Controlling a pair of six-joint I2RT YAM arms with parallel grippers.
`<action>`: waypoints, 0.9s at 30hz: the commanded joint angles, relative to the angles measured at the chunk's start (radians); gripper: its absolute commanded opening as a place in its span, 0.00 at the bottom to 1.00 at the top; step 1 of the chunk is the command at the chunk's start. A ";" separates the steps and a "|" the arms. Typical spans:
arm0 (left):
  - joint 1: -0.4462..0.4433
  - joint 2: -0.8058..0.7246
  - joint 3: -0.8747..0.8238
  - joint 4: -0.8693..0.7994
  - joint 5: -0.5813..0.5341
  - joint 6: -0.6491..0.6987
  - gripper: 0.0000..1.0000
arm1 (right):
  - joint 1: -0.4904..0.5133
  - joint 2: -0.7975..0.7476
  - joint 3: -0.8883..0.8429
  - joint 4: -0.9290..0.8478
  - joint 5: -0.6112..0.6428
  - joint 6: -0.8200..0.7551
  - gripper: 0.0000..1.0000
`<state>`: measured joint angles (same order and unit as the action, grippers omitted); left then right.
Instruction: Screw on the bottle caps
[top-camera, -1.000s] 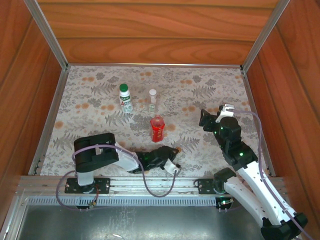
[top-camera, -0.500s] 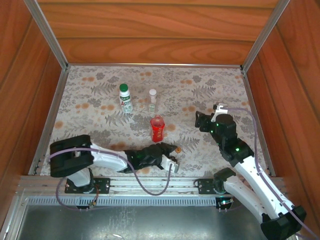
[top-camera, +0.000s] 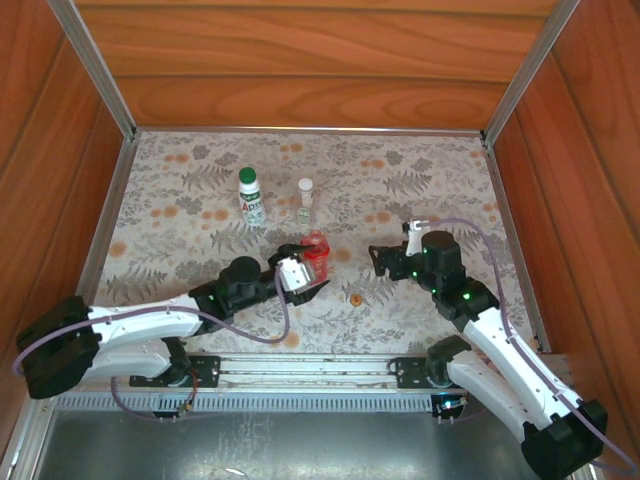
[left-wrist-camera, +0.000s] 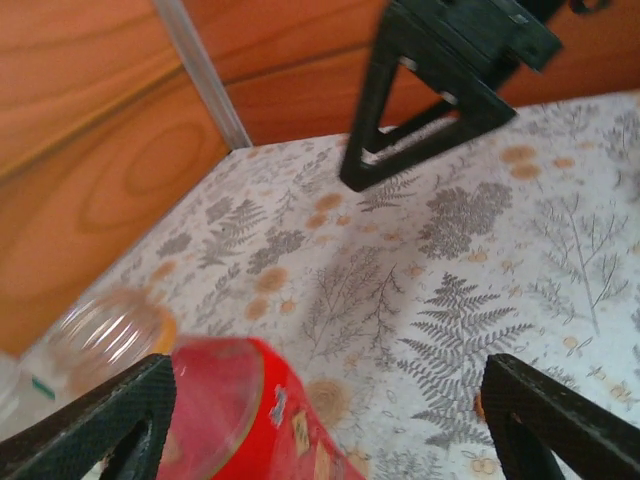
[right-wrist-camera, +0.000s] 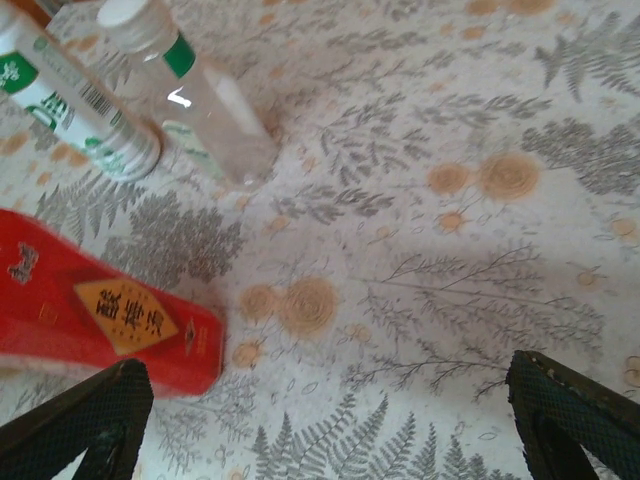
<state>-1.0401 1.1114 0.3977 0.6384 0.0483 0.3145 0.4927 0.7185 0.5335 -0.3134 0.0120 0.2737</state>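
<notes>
From above, the green plastic cap (top-camera: 247, 175) sits on the white labelled bottle (top-camera: 252, 207) and the white cap (top-camera: 305, 184) on the tiny clear bottle (top-camera: 305, 207). The small orange cap (top-camera: 356, 297) lies loose on the mat (top-camera: 440, 190), near the left pincer (top-camera: 305, 270), to its right — one bottle seems left to close.

Left wrist view: the jaws stand apart, with the red plastic bottle (left-wrist-camera: 250, 400) between them, close to one jaw.

Right wrist view: the right pincer (right-wrist-camera: 320, 420) gapes wide — that bottle is ahead, to its left.

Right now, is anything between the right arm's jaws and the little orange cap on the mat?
Nothing visible. The orange cap lies alone on the mat, and only bare mat separates it from the open jaws of the right gripper. The red bottle stands off to the side.
</notes>
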 joint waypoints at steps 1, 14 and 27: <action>0.016 -0.078 -0.034 -0.012 -0.034 -0.165 0.88 | 0.022 0.001 -0.028 0.013 -0.066 -0.029 0.98; 0.152 -0.049 -0.100 0.090 -0.012 -0.244 1.00 | 0.061 0.064 -0.043 0.074 -0.053 -0.002 0.98; 0.245 0.198 -0.072 0.354 0.244 -0.258 1.00 | 0.064 0.047 -0.043 0.031 0.003 -0.011 0.98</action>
<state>-0.8066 1.2800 0.2958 0.9123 0.2001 0.0555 0.5453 0.7750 0.4973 -0.2623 -0.0151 0.2703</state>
